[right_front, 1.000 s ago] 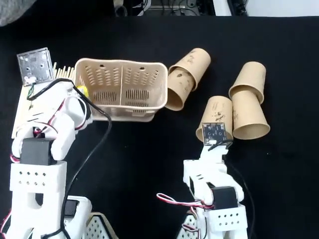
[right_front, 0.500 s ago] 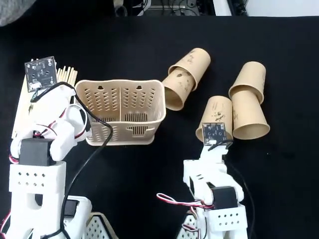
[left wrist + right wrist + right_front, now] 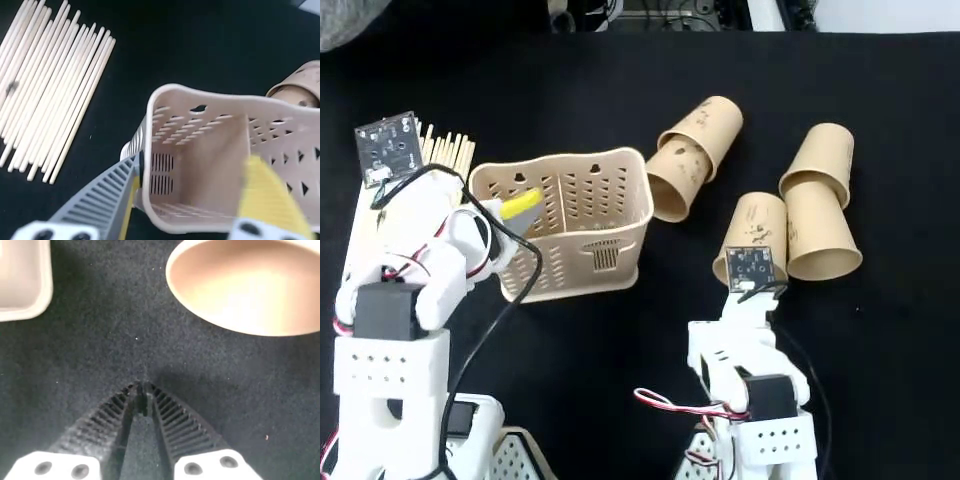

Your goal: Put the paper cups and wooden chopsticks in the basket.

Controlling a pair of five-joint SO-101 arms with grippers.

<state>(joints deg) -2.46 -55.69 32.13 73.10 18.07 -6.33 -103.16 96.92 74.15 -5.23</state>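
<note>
The beige slotted basket (image 3: 588,255) stands slightly turned at the left of the table. My left gripper (image 3: 505,208) is open around the basket's (image 3: 200,95) left wall, with the grey finger outside and the yellow finger (image 3: 265,190) inside. A row of wooden chopsticks (image 3: 448,150) lies on the cloth behind the left arm and beside the basket (image 3: 50,90). Several paper cups lie on their sides: a nested pair (image 3: 692,158) right of the basket, another pair (image 3: 818,200) farther right, and one (image 3: 758,228) just ahead of my right gripper (image 3: 752,272). That gripper (image 3: 142,388) is shut on nothing, low over the cloth, short of the cup's mouth (image 3: 245,285).
The black cloth (image 3: 880,330) covers the whole table. Bare cloth lies between the two arm bases and along the far edge. A corner of the basket (image 3: 25,285) is in the right wrist view.
The basket has been dragged nearer to the arms and turned a little. The left wrist has swung with it. The right arm has not moved.
</note>
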